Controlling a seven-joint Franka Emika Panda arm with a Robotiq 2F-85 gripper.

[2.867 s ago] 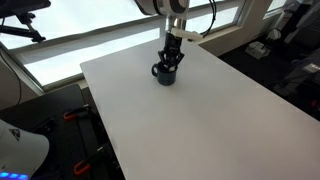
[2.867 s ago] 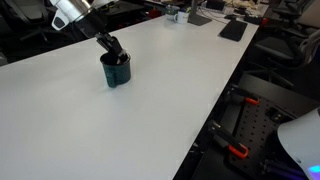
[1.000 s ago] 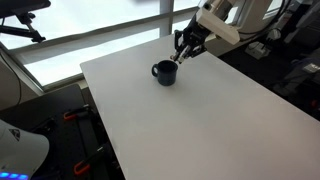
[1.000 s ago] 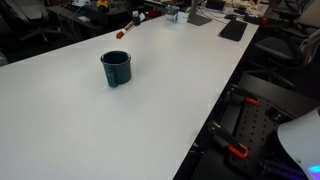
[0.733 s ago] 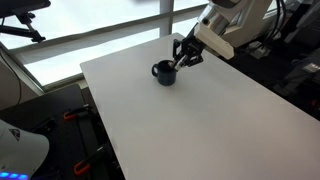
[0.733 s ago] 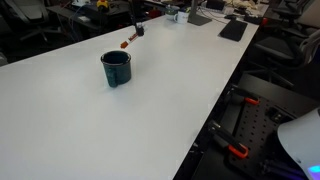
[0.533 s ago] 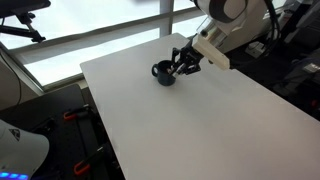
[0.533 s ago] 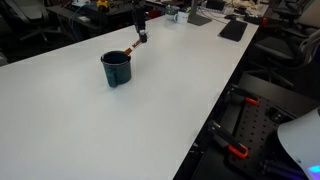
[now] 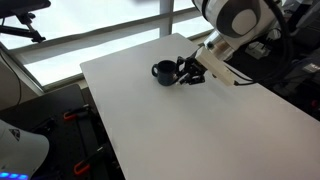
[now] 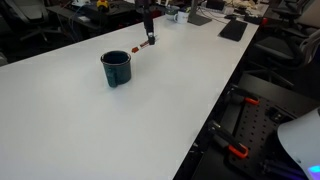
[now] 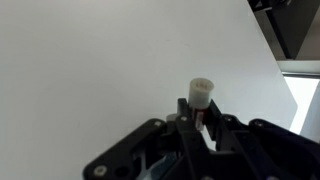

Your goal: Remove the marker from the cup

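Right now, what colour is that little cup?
The cup is dark, a blackish blue-green; an exterior view shows it best.

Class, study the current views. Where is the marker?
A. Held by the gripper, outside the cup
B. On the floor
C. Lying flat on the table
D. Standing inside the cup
A: the wrist view shows the marker clamped in the gripper over bare table, while the cup stands apart nearby.

Office-lab: long window (image 9: 90, 48), cluttered desks (image 10: 60, 12).
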